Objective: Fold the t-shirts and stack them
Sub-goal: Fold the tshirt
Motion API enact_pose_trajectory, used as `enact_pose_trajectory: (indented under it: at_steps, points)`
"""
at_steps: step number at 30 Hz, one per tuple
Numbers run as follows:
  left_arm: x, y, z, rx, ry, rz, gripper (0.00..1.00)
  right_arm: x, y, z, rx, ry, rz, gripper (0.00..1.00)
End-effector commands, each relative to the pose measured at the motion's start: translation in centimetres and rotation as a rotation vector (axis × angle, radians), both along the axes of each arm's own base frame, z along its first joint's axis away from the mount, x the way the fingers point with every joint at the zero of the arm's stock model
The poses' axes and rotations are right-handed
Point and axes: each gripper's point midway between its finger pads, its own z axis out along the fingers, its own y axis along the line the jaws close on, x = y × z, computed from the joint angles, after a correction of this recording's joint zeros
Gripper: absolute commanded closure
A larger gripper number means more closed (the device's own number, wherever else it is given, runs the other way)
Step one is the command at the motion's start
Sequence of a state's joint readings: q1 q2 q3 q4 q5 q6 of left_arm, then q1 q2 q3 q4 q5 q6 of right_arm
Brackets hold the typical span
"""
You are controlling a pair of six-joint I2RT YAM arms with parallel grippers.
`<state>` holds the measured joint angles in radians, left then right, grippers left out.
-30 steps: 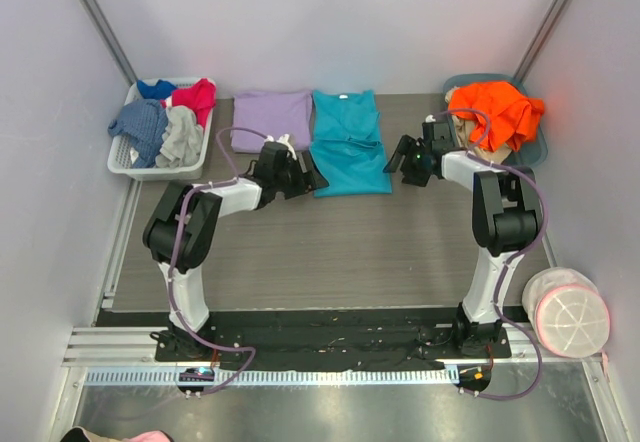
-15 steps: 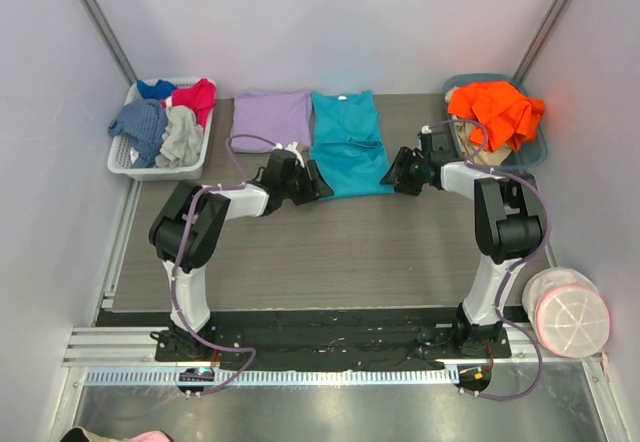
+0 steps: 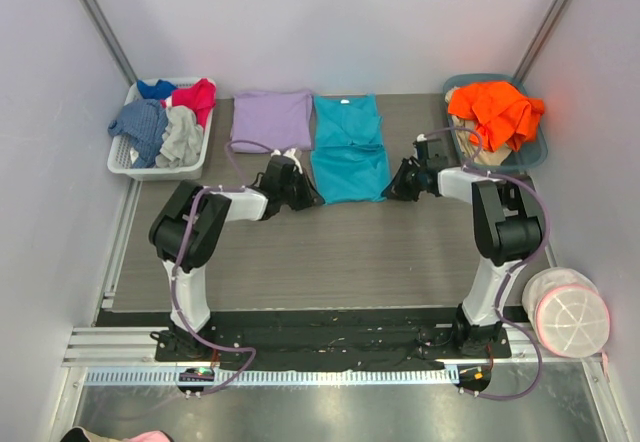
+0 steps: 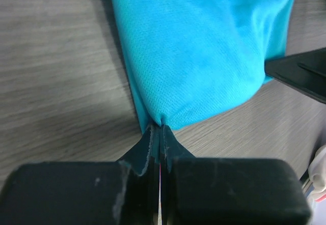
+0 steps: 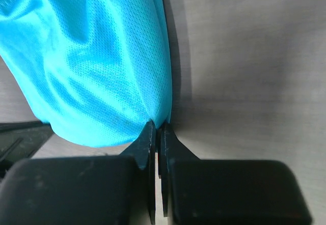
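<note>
Teal t-shirt (image 3: 349,152) lay at the far middle of the desk (image 3: 350,252), its neck and white label toward the back wall and its hem toward your arms. Creases ran across its middle. You had the left fingers (image 3: 303,194) at the near left corner of the hem and the right fingers (image 3: 397,187) at the near right corner, both low over the desk.

In the left wrist view your left fingers (image 4: 145,148) were pressed together on a small pinch of the teal hem, with cloth puckering out just above the tips. The fabric hung in a rounded fold beyond them, and wood grain showed to either side. In the right wrist view your right fingers (image 5: 145,143) were clamped the same way on the opposite corner. The teal cloth spread away to the left of the tips, with bare desk to the right.

The lavender t-shirt (image 3: 271,119) lay flat just to the left of the teal one, side by side at the far edge. From above you could not tell whether their edges touched.

At the far left corner a white basket (image 3: 150,172) held blue, red and grey garments. At the far right an orange garment (image 3: 495,110) was heaped over a blue-grey tub (image 3: 480,79)
</note>
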<state>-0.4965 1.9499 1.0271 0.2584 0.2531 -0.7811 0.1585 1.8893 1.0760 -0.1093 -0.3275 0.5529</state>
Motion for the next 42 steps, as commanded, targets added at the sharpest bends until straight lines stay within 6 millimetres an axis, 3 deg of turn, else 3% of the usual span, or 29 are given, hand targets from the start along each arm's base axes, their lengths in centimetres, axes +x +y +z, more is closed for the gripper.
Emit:
enact_pose_trajectory:
  at_steps: [1, 3, 4, 6, 7, 9, 11, 15, 20, 24, 31, 38, 40, 41, 42]
  points:
    - [-1.5, 0.7, 1.6, -0.001, -0.032, -0.012, 1.00, -4.7, -0.4, 0.3, -0.073, 0.089, 0.024, 0.99]
    - [-3.1, 1.7, 1.2, 0.019, -0.004, -0.011, 1.00, -6.0, -0.4, 0.7, -0.083, 0.099, 0.034, 0.99]
    - [-3.5, 1.9, 2.5, 0.006, -0.027, -0.010, 1.00, -6.9, -0.5, 0.8, -0.088, 0.121, 0.036, 0.99]
    - [-5.4, 3.0, 2.0, 0.020, 0.000, -0.006, 1.00, -8.3, -0.5, 1.9, -0.088, 0.114, 0.046, 0.99]
    - [-5.8, 3.4, 3.4, 0.009, -0.023, 0.005, 1.00, -9.4, -0.3, 2.0, -0.098, 0.129, 0.058, 0.99]
    - [-7.6, 4.3, 3.3, 0.016, -0.011, 0.014, 1.00, -10.8, -0.2, 3.2, -0.103, 0.112, 0.065, 0.99]
    - [-8.7, 5.1, 5.0, 0.012, -0.040, 0.037, 1.00, -12.5, 0.0, 3.5, -0.128, 0.125, 0.081, 0.99]
    - [-11.7, 6.3, 6.0, 0.027, -0.049, 0.052, 1.00, -14.8, 0.9, 5.1, -0.119, 0.108, 0.098, 0.99]
    - [-14.8, 7.8, 7.6, 0.049, -0.061, 0.074, 1.00, -17.7, 2.7, 4.7, -0.126, 0.133, 0.161, 0.99]
    - [-17.1, 9.1, 9.2, 0.034, -0.096, 0.105, 1.00, -19.3, 3.7, 4.1, -0.140, 0.146, 0.192, 0.99]
    - [-20.8, 11.0, 8.9, 0.033, -0.062, 0.136, 1.00, -21.2, 5.3, 5.2, -0.122, 0.135, 0.232, 0.99]
    - [-23.2, 11.6, 7.5, 0.015, -0.031, 0.139, 0.99, -22.2, 4.8, 6.3, -0.133, 0.123, 0.236, 0.98]
    - [-23.5, 11.5, 6.9, 0.020, -0.020, 0.132, 0.79, -22.4, 4.7, 6.1, -0.136, 0.123, 0.236, 0.99]
    - [-23.5, 11.4, 6.7, 0.024, -0.016, 0.129, 0.60, -22.4, 4.6, 6.0, -0.141, 0.126, 0.232, 0.99]
    - [-23.4, 11.2, 6.8, 0.020, -0.021, 0.125, 0.49, -22.5, 4.5, 5.8, -0.144, 0.130, 0.233, 0.99]
